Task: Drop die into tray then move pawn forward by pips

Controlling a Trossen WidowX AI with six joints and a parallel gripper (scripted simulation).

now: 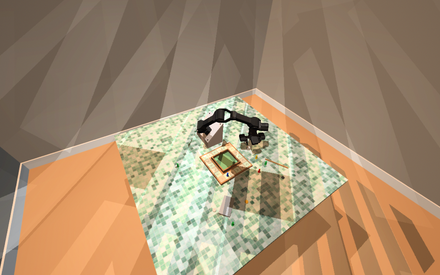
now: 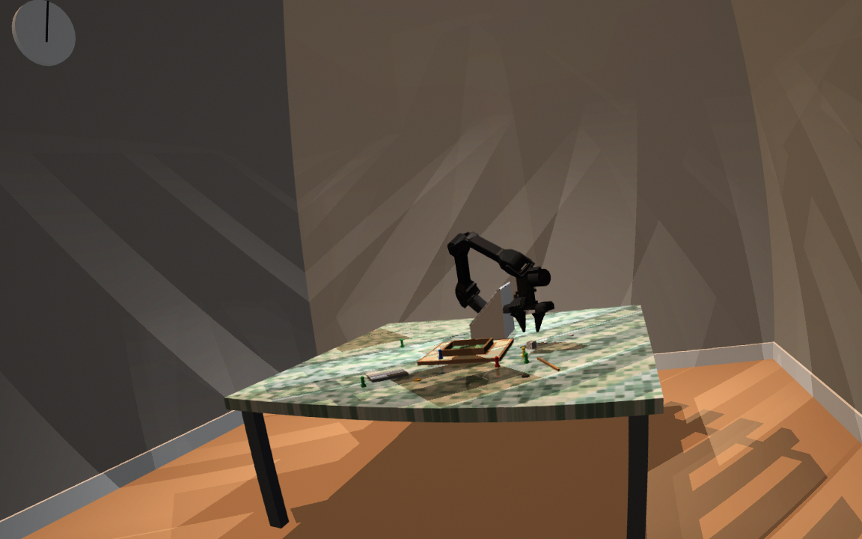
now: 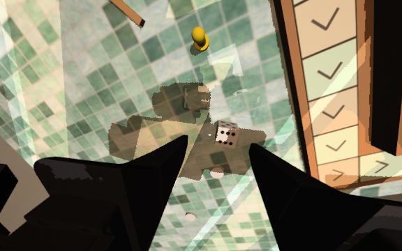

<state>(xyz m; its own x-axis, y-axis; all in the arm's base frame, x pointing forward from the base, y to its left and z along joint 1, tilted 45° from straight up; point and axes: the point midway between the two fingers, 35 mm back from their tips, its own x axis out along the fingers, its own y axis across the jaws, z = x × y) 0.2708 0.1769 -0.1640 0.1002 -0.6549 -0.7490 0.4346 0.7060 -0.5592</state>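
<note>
The pale die point(image 2: 530, 346) point(image 3: 227, 134) lies on the table just outside the board, several dark pips facing the wrist camera. My gripper point(image 2: 530, 330) point(image 3: 218, 143) is open and empty, pointing down above the die. In the wrist view the die shows between the fingertips, closer to the right one. The board point(image 1: 211, 166) point(image 3: 330, 108) has arrow squares around a brown-walled dice tray point(image 1: 217, 165) point(image 2: 468, 349). No die shows in the tray. A blue pawn point(image 1: 227, 174) point(image 2: 440, 353) stands upright on the board's ring, near its front corner.
A yellow pawn point(image 1: 256, 157) point(image 3: 199, 36), a green pawn point(image 1: 265, 163), a red pawn point(image 1: 259, 170) and a wooden stick point(image 1: 276, 163) point(image 3: 128, 13) are beside the board. A pale disc point(image 3: 217, 173) lies near the die. A grey block point(image 1: 226, 206) and an orange disc point(image 1: 246, 201) lie farther forward.
</note>
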